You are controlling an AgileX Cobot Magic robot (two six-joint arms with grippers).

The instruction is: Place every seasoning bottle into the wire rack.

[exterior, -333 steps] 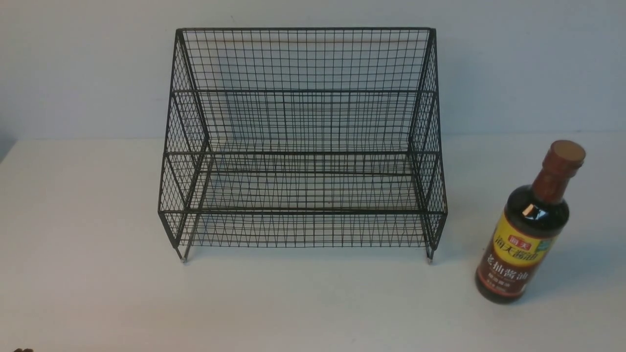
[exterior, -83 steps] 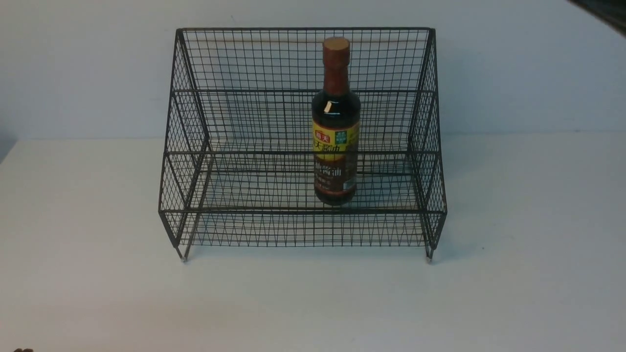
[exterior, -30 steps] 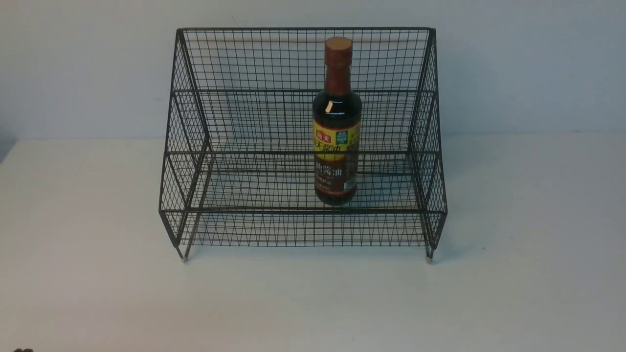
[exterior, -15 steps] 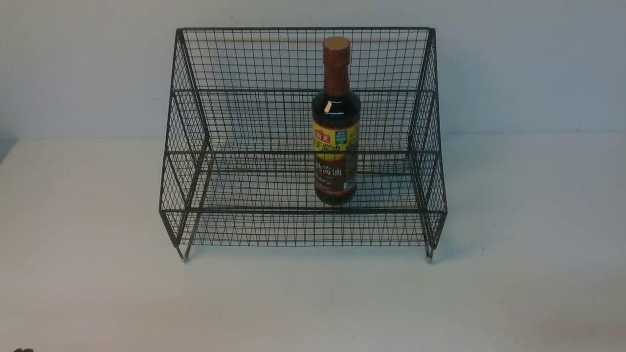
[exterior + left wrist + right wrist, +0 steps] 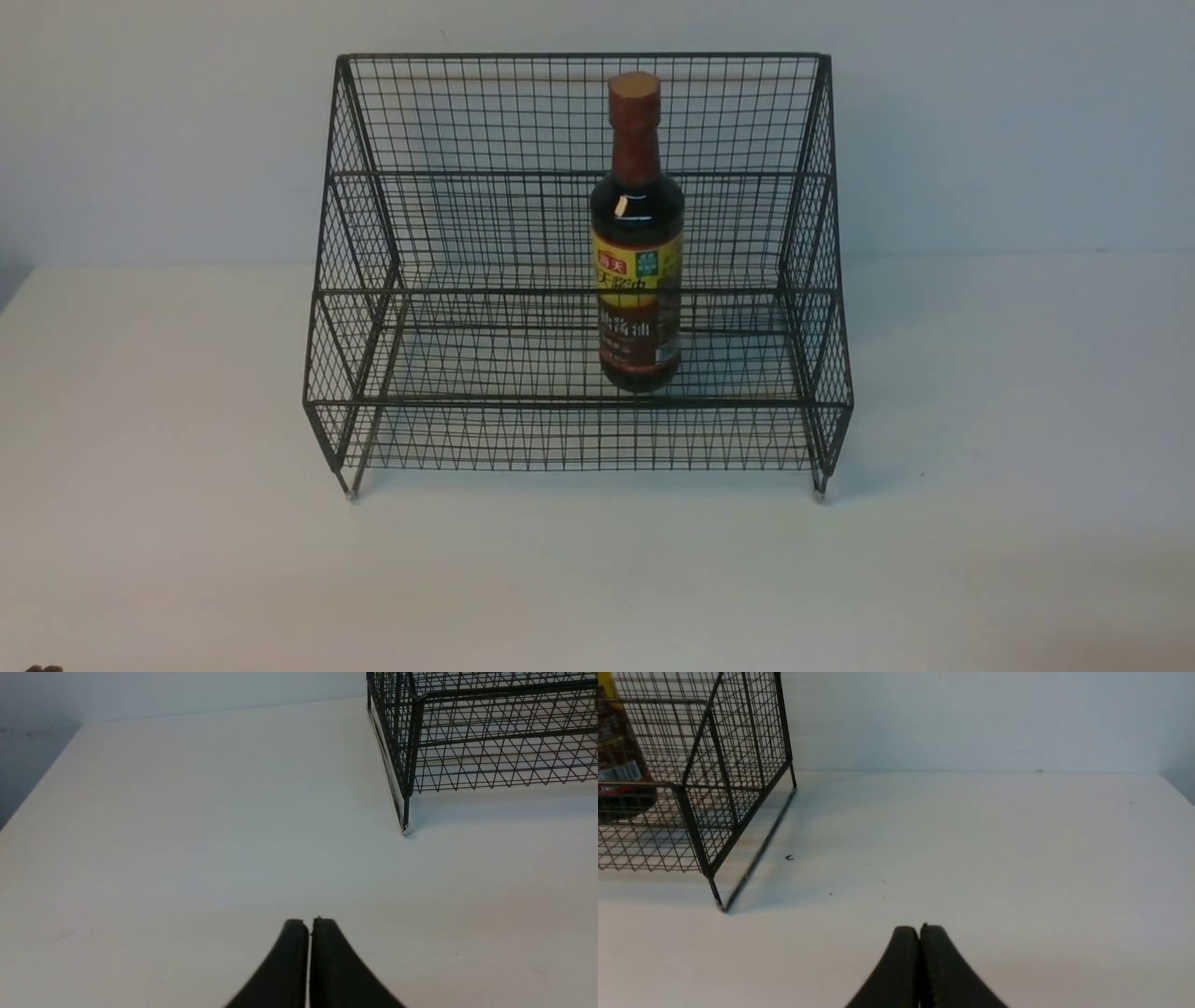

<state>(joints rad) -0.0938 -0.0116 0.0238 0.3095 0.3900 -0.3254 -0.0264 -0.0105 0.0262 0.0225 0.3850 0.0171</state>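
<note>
The soy sauce bottle (image 5: pixel 638 233) stands upright on the lower tier of the black wire rack (image 5: pixel 576 266), slightly right of its middle, while the left gripper (image 5: pixel 309 922) and right gripper (image 5: pixel 919 929) hang clenched and empty-handed above the white bench (image 5: pixel 980 523).

A dark-brown seasoning bottle (image 5: pixel 637 233) with a reddish-brown cap and yellow-and-brown label stands upright on the lower tier of a black wire rack (image 5: pixel 576 271), slightly right of the rack's centre. The rack sits on a white table (image 5: pixel 597 579) against a pale wall (image 5: pixel 1008 121). Neither arm appears.
</note>
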